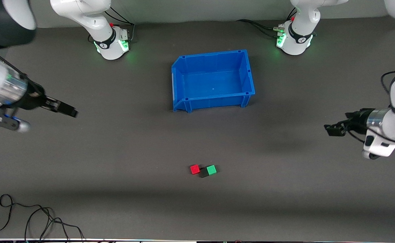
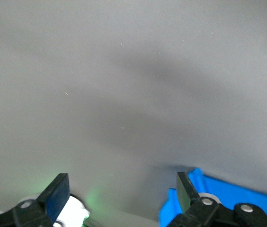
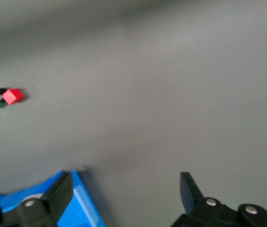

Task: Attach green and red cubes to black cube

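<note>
While both the left gripper and right gripper hang released, the red cube and green cube touch the black cube.

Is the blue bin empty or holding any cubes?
Empty: the blue bin shows only its bare floor; the three cubes sit on the mat nearer the front camera.

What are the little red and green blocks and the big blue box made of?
The red cube and green cube look like solid plastic: bright even colour, sharp edges, a slightly matte top. The black cube between them seems the same, only duller. The blue bin looks like moulded plastic: thin smooth walls, a faint sheen, small holes in the rim corners. They sit on a dull grey mat, perhaps rubber or fabric.
</note>
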`<state>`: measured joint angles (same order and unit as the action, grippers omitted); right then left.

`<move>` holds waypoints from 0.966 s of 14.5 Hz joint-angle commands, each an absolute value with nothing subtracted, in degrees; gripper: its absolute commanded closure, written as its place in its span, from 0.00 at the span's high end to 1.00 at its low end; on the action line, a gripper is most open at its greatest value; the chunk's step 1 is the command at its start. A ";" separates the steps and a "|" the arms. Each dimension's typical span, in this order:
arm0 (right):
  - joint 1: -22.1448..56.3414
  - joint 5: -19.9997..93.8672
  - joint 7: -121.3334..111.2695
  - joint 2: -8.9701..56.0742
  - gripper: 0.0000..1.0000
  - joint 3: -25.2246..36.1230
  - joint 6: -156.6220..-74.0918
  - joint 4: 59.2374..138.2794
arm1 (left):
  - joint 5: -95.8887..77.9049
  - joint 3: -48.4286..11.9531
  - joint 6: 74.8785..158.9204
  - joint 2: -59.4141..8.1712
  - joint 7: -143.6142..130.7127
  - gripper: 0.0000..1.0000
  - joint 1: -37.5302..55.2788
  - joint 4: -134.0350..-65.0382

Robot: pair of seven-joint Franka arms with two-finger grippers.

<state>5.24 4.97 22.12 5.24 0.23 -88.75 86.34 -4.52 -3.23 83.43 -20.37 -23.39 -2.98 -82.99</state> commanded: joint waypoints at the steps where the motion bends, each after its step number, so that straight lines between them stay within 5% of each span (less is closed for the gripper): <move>1: 2.55 4.40 16.19 -0.78 1.00 -0.35 -86.59 89.91 | -0.10 -3.34 83.58 -15.57 -13.05 1.00 -2.02 -85.61; 6: 2.46 -1.58 8.00 -3.25 1.00 -0.18 -86.13 90.08 | 2.28 -3.87 86.65 -9.95 1.91 1.00 -1.41 -86.56; 10: 2.46 -1.23 8.43 -3.25 1.00 -0.26 -87.71 90.09 | 2.20 -3.87 93.33 -3.17 3.51 1.00 -0.88 -94.56; 14: 2.55 -1.23 8.70 -3.34 1.00 -0.26 -89.64 90.61 | 1.32 -3.69 92.55 -3.69 3.43 1.00 -1.49 -92.73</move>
<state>2.44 -0.34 9.41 -1.87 -0.13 -87.92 88.93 1.19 -4.05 91.23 -5.05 2.41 -1.33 -91.42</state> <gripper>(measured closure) 0.000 0.000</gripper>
